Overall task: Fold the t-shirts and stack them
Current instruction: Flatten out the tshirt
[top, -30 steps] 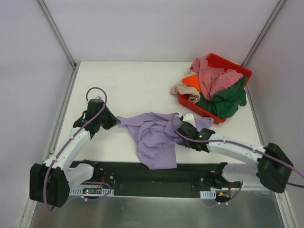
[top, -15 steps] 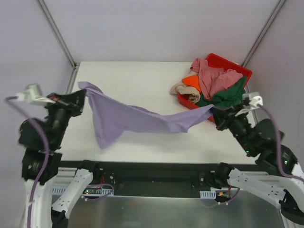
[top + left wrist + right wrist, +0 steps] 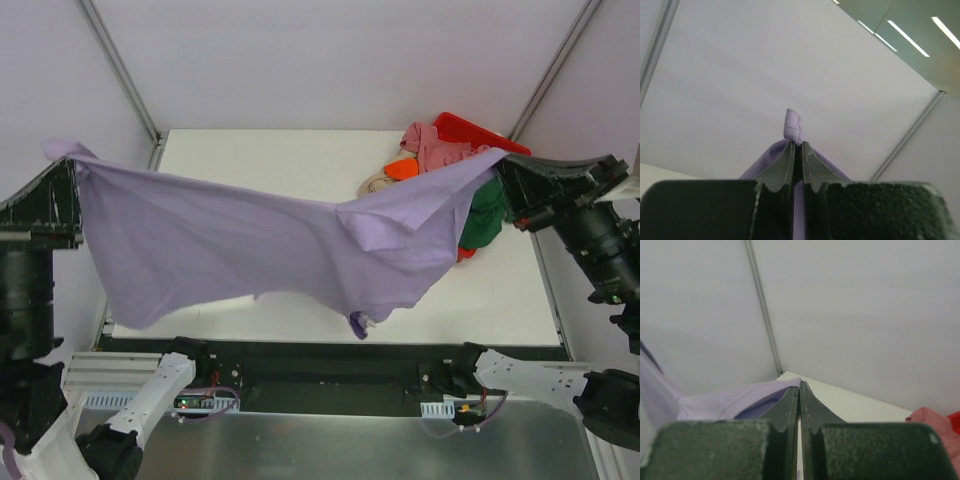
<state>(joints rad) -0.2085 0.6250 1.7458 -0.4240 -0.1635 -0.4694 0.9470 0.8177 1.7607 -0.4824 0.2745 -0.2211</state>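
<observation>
The lavender t-shirt hangs stretched high above the table between both arms. My left gripper is shut on its left corner; a tuft of purple cloth sticks out past the closed tips of the left gripper. My right gripper is shut on the opposite corner, and purple cloth trails left from the pinched tips of the right gripper. The shirt sags in the middle, its lowest point near the table's front. Pink, orange, green and beige t-shirts lie in the red bin.
The red bin stands at the table's back right, partly hidden behind the raised cloth. The white table shows beyond the shirt. Enclosure walls and metal posts close in on both sides.
Both arms have lifted and spread wide apart, raising the lavender t-shirt from a crumpled heap on the table to a spread sheet hanging in the air.
</observation>
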